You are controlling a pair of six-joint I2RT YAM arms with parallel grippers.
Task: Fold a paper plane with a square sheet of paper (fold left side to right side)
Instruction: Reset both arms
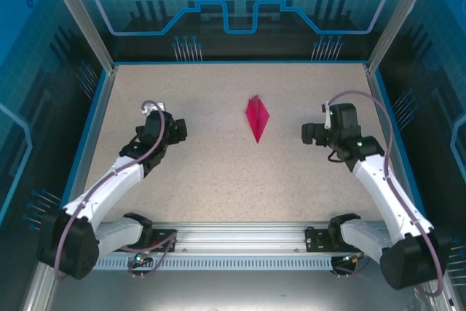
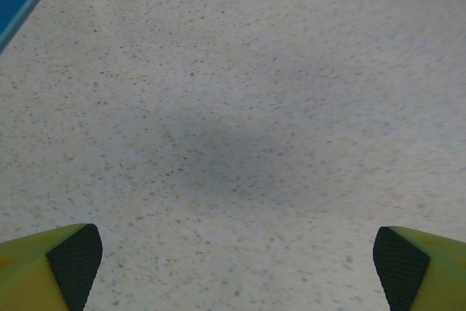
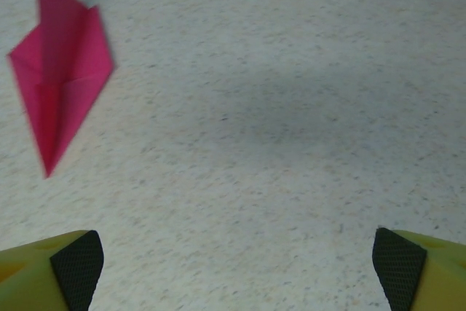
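Note:
The pink sheet of paper lies near the middle of the speckled table, folded into a narrow pointed kite shape, its long tip toward the near edge. In the right wrist view the paper sits at the upper left, apart from the fingers. My right gripper hovers to the right of the paper, open, with bare table between its yellow, black-padded fingers. My left gripper hangs well to the left of the paper, also open and empty, its pads wide apart over bare table.
A blue rim borders the table on the left, right and back, with transparent blue walls beyond. The aluminium rail carrying both arm bases runs along the near edge.

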